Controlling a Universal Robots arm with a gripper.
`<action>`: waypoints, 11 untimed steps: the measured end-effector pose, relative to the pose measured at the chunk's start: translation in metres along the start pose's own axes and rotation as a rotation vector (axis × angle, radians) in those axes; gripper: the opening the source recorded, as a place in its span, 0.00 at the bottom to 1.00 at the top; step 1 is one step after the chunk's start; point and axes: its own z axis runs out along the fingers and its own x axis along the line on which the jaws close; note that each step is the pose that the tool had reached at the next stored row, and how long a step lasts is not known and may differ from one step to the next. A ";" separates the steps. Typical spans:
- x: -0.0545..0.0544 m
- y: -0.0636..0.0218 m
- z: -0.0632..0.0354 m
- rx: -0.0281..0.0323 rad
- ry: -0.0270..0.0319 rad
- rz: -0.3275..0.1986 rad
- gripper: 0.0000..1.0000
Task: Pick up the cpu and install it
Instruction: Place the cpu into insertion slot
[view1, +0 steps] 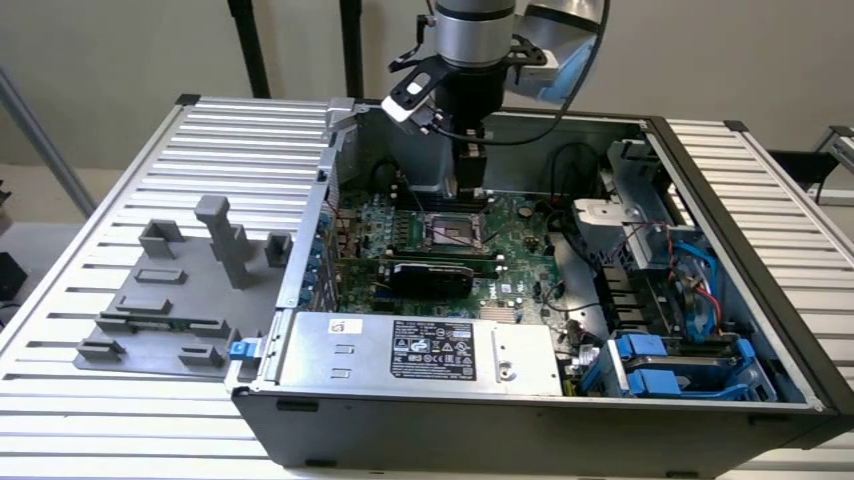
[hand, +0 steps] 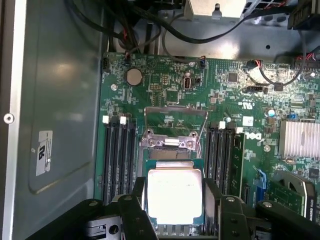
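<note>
In the wrist view the cpu (hand: 175, 192), a silvery-white square chip, sits between my two black fingers, one finger (hand: 137, 202) against each side. My gripper (hand: 175, 202) is shut on it. Right beneath lies the socket (hand: 172, 156) on the green motherboard (hand: 225, 100), its metal load frame (hand: 175, 122) swung open. In the exterior view my gripper (view1: 470, 185) hangs inside the open computer case, a short way above the socket (view1: 454, 232). How far the chip is from the socket I cannot tell.
Memory slots (hand: 120, 155) flank the socket on both sides. A finned heat sink (hand: 300, 137) and black cables (hand: 200, 35) lie nearby. The power supply (view1: 414, 350) and blue drive bays (view1: 667, 365) fill the case front. Grey fixture blocks (view1: 174, 290) stand on the slatted table at the exterior view's left.
</note>
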 end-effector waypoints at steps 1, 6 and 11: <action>0.000 -0.0019 0.0002 0.0000 -0.0001 0.002 0.55; 0.000 -0.0074 0.0067 0.0002 -0.0014 0.020 0.55; 0.000 -0.0080 0.0158 0.0002 -0.0017 0.024 0.55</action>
